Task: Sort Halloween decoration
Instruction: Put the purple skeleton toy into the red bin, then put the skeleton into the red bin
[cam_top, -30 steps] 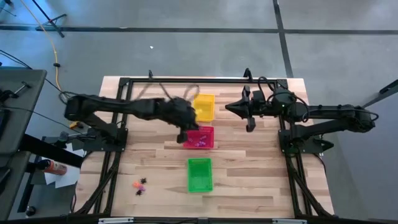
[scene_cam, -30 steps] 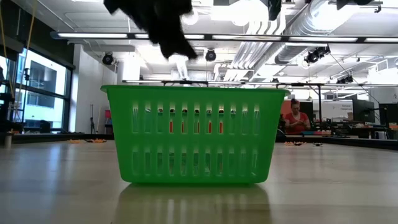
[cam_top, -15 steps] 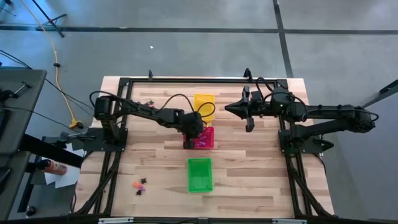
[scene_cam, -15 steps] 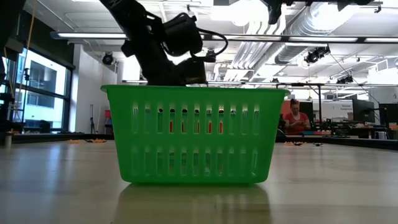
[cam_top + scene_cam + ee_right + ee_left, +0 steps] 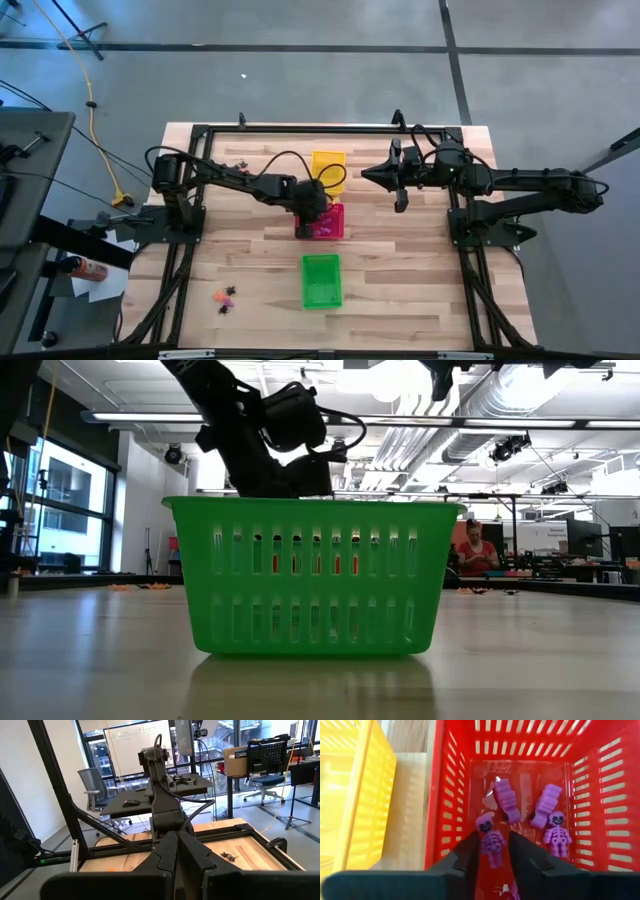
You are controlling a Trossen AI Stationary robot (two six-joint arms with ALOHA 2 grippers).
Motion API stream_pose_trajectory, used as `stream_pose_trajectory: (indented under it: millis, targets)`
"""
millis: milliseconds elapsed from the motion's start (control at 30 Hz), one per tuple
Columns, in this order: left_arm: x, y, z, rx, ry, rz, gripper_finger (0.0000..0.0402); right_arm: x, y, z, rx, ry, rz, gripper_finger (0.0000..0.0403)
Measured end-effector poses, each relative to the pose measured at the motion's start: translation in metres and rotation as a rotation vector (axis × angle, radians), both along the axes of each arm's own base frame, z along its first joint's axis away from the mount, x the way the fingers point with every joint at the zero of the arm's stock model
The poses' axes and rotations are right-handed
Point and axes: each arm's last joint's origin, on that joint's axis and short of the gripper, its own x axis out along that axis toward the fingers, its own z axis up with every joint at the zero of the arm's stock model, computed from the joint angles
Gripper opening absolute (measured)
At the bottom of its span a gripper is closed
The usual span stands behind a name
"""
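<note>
My left gripper reaches low into the red basket, near its left wall, opening around a purple skeleton. On the basket floor lie another purple skeleton and two ribbed purple pieces. Orange and black trinkets lie on the table near the left front. Small black ones lie toward the far left. My right gripper hovers shut right of the yellow basket, touching nothing. My left gripper has the purple skeleton's body between its two parted fingers, coming from above and pointing down into the red basket. The skeleton's head sticks out past the fingertips. Whether it touches the basket floor, I cannot tell.
Yellow, red and green baskets stand in a row down the table's middle. The green one fills the low view and hides the left gripper's fingers. A black frame borders the table. A person sits far behind.
A second ago my left arm was coming down over the red basket. It came down into the basket at its left wall and has stayed still for the last half second. My right arm has not moved.
</note>
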Motion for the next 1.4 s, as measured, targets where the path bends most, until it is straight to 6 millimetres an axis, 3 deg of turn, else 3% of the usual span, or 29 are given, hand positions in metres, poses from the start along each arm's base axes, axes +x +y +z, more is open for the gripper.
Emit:
stream_pose_trajectory:
  millis: [133,267,467,667,800,933,1100,1200,1400]
  targets:
    - [0.000,0.000,0.009,-0.009,-0.001,-0.003,0.0139,0.000,0.000,0.000,0.000,0.003,0.000,0.0012]
    - [-0.002,0.002,0.030,-0.011,0.007,0.000,0.0170,0.000,0.000,-0.001,0.007,0.006,0.000,0.0012]
    - [-0.026,0.020,0.099,-0.013,-0.093,0.051,0.0178,0.000,0.000,-0.001,0.008,0.005,0.000,0.0012]
    - [-0.075,0.029,0.189,-0.032,-0.519,0.148,0.0151,0.000,0.000,0.002,0.014,-0.019,0.001,0.0012]
    - [-0.108,0.017,0.222,-0.058,-0.852,0.154,0.0125,0.000,0.001,0.005,0.026,-0.057,0.005,0.0012]
    - [-0.130,0.003,0.214,-0.103,-1.033,0.133,0.0084,0.000,0.004,0.007,0.011,-0.074,0.018,0.0012]
    - [-0.138,-0.006,0.186,-0.156,-1.043,0.119,0.0009,0.003,0.004,0.004,-0.007,-0.054,0.019,0.0012]
    - [-0.137,-0.007,0.177,-0.187,-1.028,0.134,0.0010,0.006,0.004,0.000,-0.005,-0.036,0.019,0.0012]
    - [-0.136,-0.009,0.179,-0.190,-1.051,0.125,0.0002,0.011,0.003,-0.005,0.000,-0.003,0.019,0.0012]
